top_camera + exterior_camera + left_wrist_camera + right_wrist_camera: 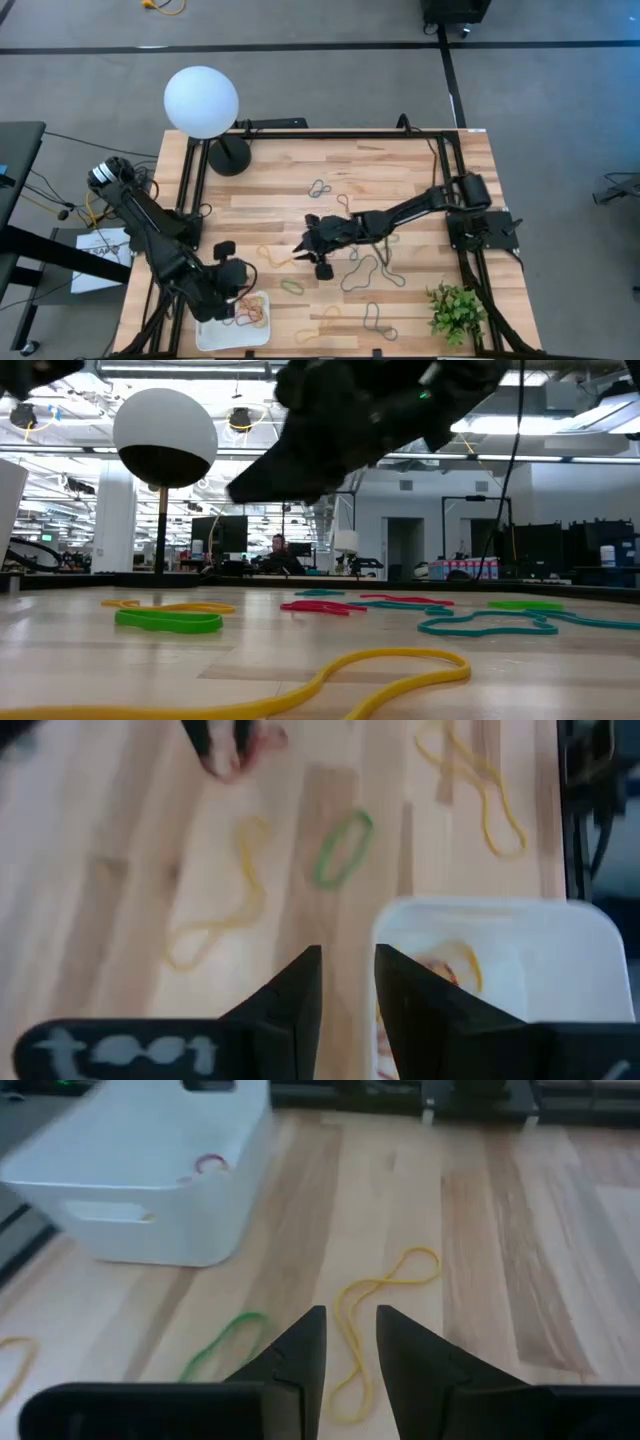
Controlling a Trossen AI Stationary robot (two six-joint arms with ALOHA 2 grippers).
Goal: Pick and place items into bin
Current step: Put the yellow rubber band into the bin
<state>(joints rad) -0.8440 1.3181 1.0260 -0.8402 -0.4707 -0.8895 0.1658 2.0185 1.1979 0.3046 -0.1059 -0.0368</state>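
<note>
High view: the right gripper [303,243] hangs over mid-table with its jaws nearly closed and empty, above a yellow rubber band [365,1328]. The left gripper [243,293] hovers at the edge of the white bin [215,338], jaws likewise narrow and empty. Several bands [252,310] lie in the bin at the table's [400,170] near-left corner; others are scattered across the wood.

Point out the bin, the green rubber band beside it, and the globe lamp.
bin [150,1175]: right wrist view, side wall.
green rubber band [291,286]: high view, middle of loop.
globe lamp [201,101]: high view, globe's centre.
</note>
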